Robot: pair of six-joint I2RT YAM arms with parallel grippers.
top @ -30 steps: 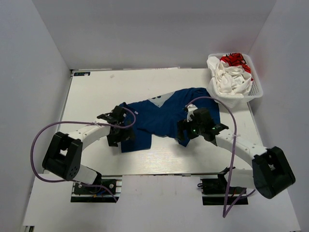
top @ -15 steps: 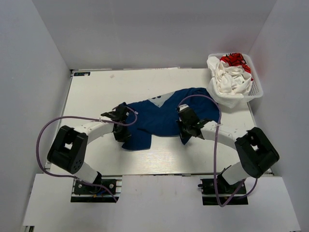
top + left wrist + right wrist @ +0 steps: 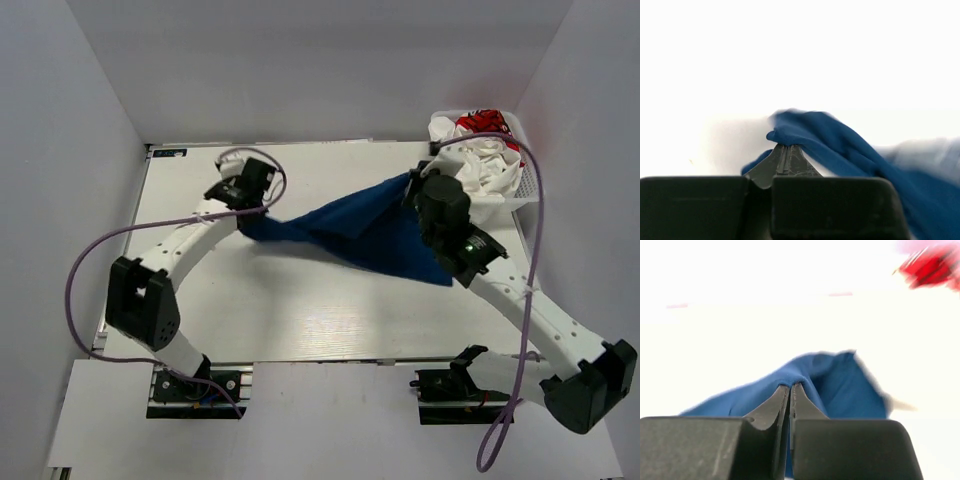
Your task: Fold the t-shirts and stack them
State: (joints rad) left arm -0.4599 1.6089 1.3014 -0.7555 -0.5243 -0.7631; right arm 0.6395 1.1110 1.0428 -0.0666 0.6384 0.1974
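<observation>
Plain royal blue short-sleeved cloth t-shirt [image 3: 365, 235] hangs stretched between the two hands over the far half of the white desk [image 3: 210, 300]. Its lower edge sags on the right; I cannot tell whether it touches the desk.

Left hand [image 3: 786, 146]: fingers pressed flat together, pinching a bunched fold at the shirt's left end.

Right hand [image 3: 790, 386]: likewise clamped on a fold at the right end, near the basket.

Judgement: a two-point hold with the hands well apart pulls the cloth taut, probably to spread it and lay it flat for folding.

White and black-printed red t-shirts lie crumpled in the white plastic mesh basket [image 3: 524, 190] at far right. Neither folding nor stacking is done yet.
</observation>
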